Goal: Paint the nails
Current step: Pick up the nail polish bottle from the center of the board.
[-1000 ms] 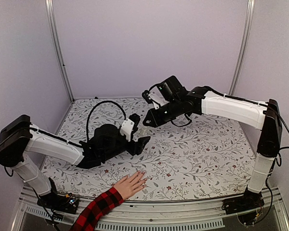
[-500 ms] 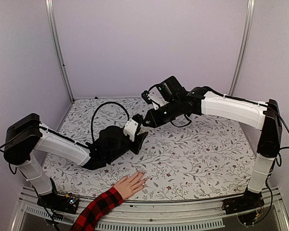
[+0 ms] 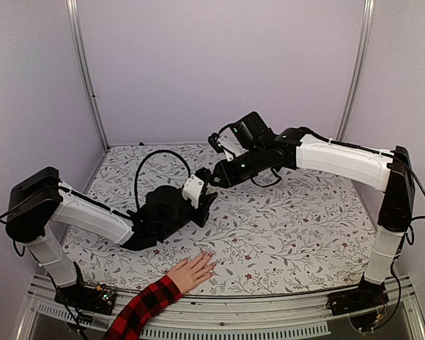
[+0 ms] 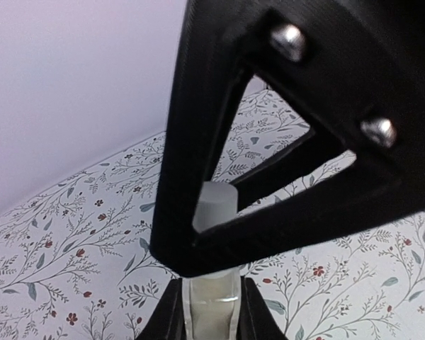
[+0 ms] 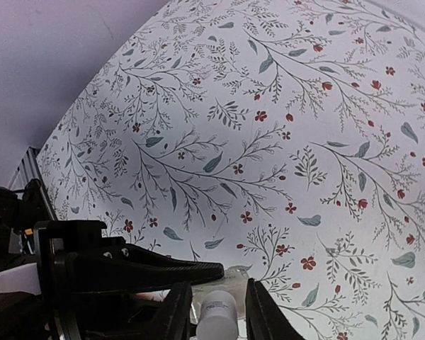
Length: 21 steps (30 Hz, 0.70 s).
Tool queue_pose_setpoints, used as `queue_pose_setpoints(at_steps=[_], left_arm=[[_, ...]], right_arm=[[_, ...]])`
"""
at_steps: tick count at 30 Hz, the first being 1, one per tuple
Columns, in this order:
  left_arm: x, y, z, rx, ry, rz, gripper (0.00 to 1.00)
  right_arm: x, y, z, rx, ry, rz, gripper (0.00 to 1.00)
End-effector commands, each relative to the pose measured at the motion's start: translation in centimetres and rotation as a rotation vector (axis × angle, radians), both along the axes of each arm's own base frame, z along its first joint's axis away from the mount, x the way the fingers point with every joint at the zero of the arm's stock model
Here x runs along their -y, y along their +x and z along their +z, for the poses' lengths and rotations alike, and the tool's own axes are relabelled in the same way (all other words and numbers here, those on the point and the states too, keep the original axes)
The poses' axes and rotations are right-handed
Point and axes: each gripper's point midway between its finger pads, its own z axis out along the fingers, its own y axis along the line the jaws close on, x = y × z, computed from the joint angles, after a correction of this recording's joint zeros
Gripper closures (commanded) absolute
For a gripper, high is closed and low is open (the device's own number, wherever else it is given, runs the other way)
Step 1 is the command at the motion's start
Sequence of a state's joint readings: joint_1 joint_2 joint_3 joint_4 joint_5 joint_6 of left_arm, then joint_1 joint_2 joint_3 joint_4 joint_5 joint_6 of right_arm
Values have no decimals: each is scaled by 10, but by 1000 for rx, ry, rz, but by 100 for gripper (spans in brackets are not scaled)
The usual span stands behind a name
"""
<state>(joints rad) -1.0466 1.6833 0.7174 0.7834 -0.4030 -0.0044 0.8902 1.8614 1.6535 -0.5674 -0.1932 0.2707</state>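
Near edge of the desk (image 3: 304,234), left of centre: 1 human hand (image 3: 191,272) lies palm down and flat on the floral cover, its red-and-black plaid sleeve (image 3: 143,306) running off the front rail. The nails (image 3: 211,256) are at the fingertips, which point up and right toward the middle of the desk; they show as tiny pale spots, and no finer detail can be made out. The nails are well apart from both arms. Further in, the left arm reaches low across the desk from the left side. The left claw (image 4: 211,304) is closed on a small clear bottle (image 4: 211,324), which stands between its 2 fingers, neck upward. The bottle's white cap (image 4: 216,205) rises above those fingers. Beyond that, the right arm comes down from the right side, and the right claw (image 5: 218,308) meets the left one at the bottle. Its 2 fingers stand on either side of the cap, very close to it; whether they actually press on the cap cannot be told. At the far side, pale lilac walls (image 3: 219,64) enclose the desk.
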Motion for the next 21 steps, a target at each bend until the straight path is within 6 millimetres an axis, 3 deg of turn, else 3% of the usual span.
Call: queue_pose_setpoints(at_steps=[1, 4, 13, 21], left_arm=[[5, -8, 24, 37, -92, -35, 100], [-1, -16, 34, 58, -139, -62, 100], [0, -36, 37, 12, -132, -176, 100], [-6, -48, 55, 26, -155, -234, 100]], right_arm=[[1, -2, 30, 52, 51, 0, 62], [7, 2, 43, 87, 69, -19, 46], [31, -7, 98, 258, 231, -41, 18], [63, -40, 124, 387, 395, -12, 10]])
